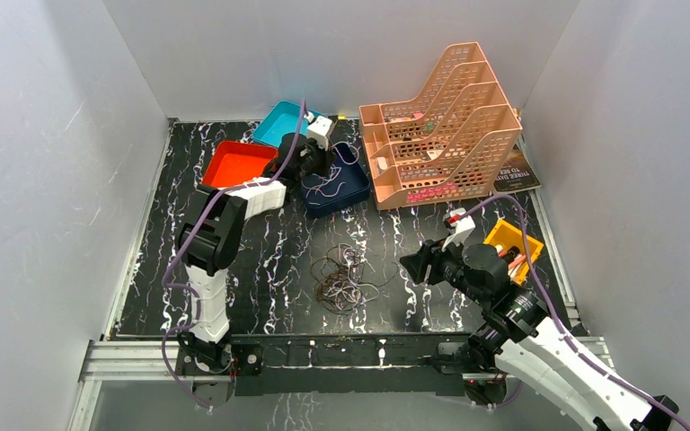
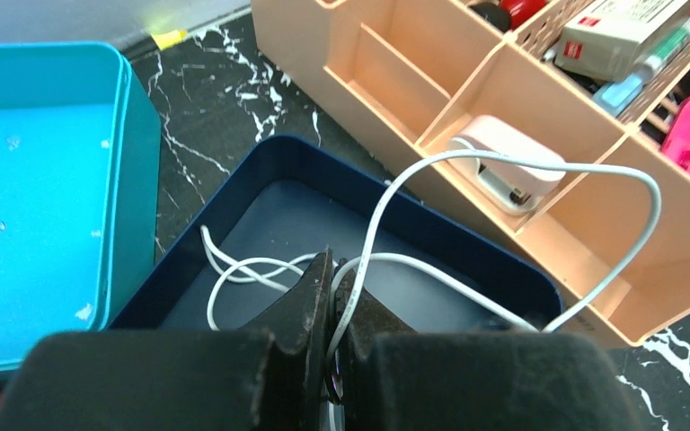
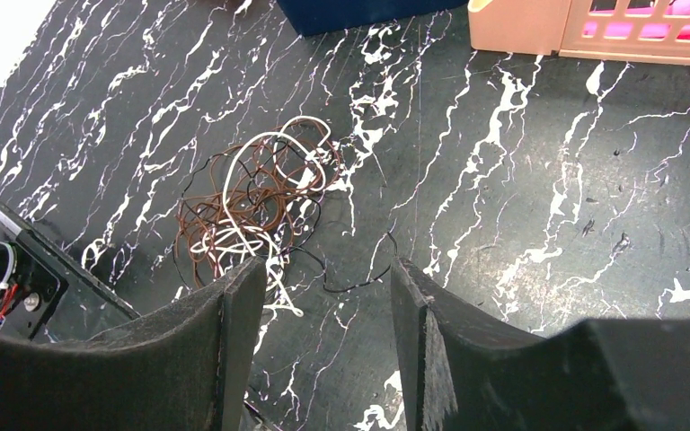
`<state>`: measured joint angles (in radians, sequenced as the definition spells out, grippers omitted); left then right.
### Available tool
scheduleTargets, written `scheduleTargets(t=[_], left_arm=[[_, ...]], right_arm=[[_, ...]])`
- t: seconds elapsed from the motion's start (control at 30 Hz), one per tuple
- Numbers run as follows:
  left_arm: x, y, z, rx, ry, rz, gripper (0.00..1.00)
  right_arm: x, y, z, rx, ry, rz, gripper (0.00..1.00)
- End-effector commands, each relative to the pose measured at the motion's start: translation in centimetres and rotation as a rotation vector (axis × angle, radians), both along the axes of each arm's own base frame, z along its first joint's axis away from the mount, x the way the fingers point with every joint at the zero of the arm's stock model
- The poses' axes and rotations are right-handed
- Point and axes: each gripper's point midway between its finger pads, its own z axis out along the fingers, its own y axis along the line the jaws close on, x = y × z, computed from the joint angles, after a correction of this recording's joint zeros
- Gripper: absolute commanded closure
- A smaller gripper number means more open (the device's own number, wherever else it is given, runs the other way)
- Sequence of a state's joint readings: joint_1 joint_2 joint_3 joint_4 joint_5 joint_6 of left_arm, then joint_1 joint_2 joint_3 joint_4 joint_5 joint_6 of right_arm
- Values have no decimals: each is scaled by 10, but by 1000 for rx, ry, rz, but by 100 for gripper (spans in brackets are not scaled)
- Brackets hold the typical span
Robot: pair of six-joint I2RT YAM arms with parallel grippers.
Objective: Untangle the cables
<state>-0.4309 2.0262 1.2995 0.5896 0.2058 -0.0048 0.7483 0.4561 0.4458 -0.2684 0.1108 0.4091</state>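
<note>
Pincer (image 2: 332,274) of outstretched left arm (image 1: 234,208) clamps cable (image 2: 503,165) over tray (image 2: 467,241).

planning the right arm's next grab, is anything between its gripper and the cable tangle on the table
Nothing visible does. The right gripper stands open over bare table, with the cable tangle just beside it; the navy bin and peach organizer sit farther back.

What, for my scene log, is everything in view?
cable tangle: one bunch, brown, white and black, table centre
white cable: one, white, looping over navy tray
navy tray: one, dark blue, far centre
teal tray: one, teal, far left
red tray: one, red-orange, beside teal tray
yellow bin: one, yellow, right side
organiser rack: one, peach, far right
left gripper: one, black, shut on white cable
right gripper: one, black, open near tangle
</note>
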Motion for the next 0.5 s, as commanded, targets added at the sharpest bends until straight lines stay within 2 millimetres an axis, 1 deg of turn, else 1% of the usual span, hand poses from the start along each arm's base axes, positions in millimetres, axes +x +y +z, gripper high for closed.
scheduleTargets(t=[0.0, 0.27, 0.47], left_arm=[[5, 4, 13, 27, -23, 5, 100], [1, 16, -13, 133, 17, 14, 100], [-5, 21, -27, 196, 51, 1, 100]], right_arm=[[5, 4, 30, 43, -69, 3, 38], [3, 8, 28, 51, -57, 22, 38], [3, 9, 26, 55, -51, 25, 38]])
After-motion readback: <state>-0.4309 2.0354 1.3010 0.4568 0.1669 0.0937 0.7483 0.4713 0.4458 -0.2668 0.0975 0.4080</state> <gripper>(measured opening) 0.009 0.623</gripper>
